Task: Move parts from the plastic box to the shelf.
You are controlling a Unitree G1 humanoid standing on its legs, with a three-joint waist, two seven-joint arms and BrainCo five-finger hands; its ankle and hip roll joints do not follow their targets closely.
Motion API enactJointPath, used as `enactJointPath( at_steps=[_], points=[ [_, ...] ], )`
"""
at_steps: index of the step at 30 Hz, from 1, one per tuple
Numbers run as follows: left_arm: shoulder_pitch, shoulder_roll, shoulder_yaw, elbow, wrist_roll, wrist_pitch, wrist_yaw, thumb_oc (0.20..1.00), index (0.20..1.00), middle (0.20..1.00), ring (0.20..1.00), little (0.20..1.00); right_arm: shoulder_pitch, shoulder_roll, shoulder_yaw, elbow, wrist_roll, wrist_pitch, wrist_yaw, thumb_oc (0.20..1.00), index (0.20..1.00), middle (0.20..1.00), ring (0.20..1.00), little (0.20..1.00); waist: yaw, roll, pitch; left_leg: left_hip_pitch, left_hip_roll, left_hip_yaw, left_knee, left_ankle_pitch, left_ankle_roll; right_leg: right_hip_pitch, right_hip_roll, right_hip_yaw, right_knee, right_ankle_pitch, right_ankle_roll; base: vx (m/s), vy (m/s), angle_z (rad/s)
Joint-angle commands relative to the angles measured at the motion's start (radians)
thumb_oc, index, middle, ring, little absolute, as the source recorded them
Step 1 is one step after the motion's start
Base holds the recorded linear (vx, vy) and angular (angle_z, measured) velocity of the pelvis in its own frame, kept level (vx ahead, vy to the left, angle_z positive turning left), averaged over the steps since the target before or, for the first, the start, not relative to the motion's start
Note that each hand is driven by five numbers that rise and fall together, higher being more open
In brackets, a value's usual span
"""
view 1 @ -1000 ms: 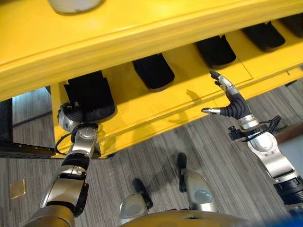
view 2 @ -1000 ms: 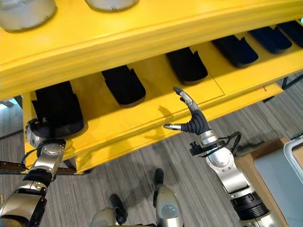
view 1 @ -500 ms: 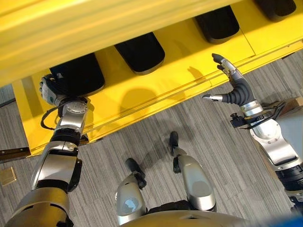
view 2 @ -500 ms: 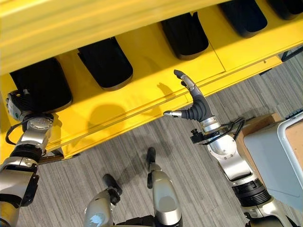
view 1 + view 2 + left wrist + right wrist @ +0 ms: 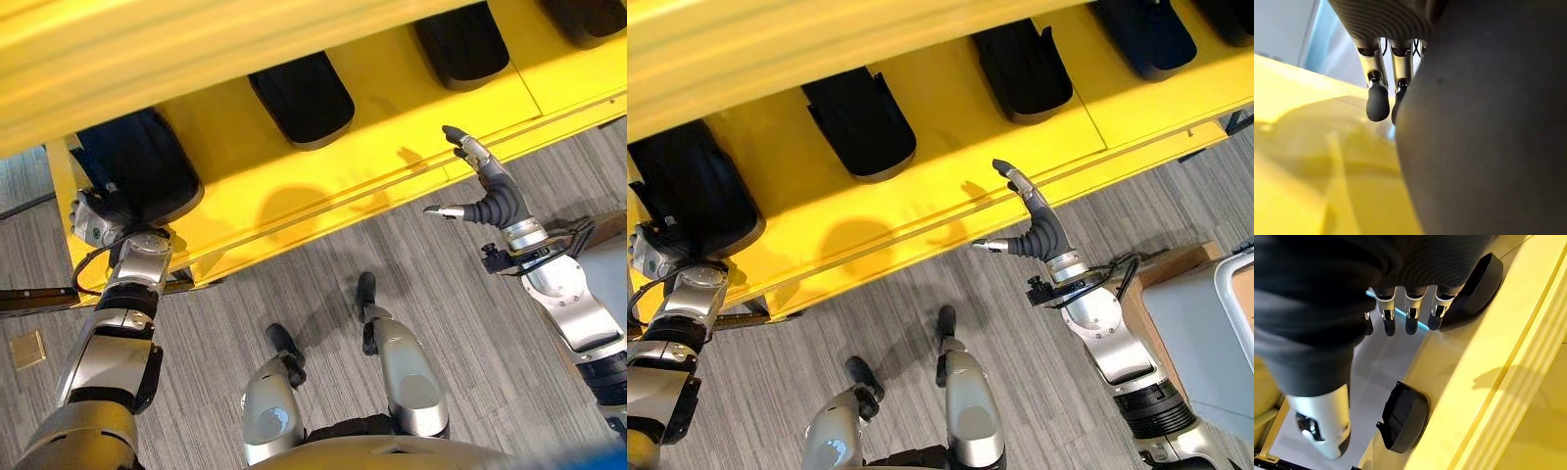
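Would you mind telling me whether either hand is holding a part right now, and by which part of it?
The right hand is open and holds nothing. The left hand is against the end black part on the yellow shelf; whether it grips it cannot be told.

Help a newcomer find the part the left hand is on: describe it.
On the yellow shelf lies a row of black parts. Take the one at the robot's far left end, by the shelf's corner. Unlike its neighbours, the left hand rests against its near end.

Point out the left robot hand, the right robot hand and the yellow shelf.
left robot hand (image 5: 90, 217): left eye view, back of the hand.
right robot hand (image 5: 487, 196): left eye view, dark ribbed cover.
yellow shelf (image 5: 323, 171): left eye view, bare lower board.
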Motion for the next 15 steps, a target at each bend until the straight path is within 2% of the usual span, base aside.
enactJointPath(
  at_steps=[1,6,15],
  points=[
    [0.044,0.1,0.025,-0.025,0.144,0.02,0.032,0.2,0.2,0.2,0.2,0.2,0.039,-0.004,-0.067,-0.099,0.013,-0.028,-0.016,1.0,1.0,1.0,1.0,1.0,0.002,-0.011,-0.075,-0.067,0.04,-0.011,0.157,-0.049,-0.001,0.012,-0.113,-0.019,0.167,-0.191,0.153,0.01,0.043,0.03],
    [0.058,0.151,-0.01,-0.042,0.237,0.057,0.01,0.2,0.2,0.2,0.2,0.2,0.035,-0.028,-0.072,-0.089,0.003,-0.018,-0.022,1.0,1.0,1.0,1.0,1.0,0.004,0.001,-0.073,-0.07,0.036,-0.013,0.158,-0.049,0.002,0.006,-0.123,-0.018,0.172,-0.184,0.158,0.0,0.05,0.04],
    [-0.008,0.204,-0.059,-0.009,0.274,0.071,-0.032,0.2,0.2,0.2,0.2,0.2,0.009,-0.073,-0.091,-0.062,0.004,-0.023,-0.019,1.0,1.0,1.0,1.0,1.0,-0.014,0.007,-0.059,-0.104,0.04,-0.017,0.182,-0.053,0.0,-0.039,-0.131,-0.002,0.193,-0.178,0.165,-0.01,0.062,0.0]
  ],
)
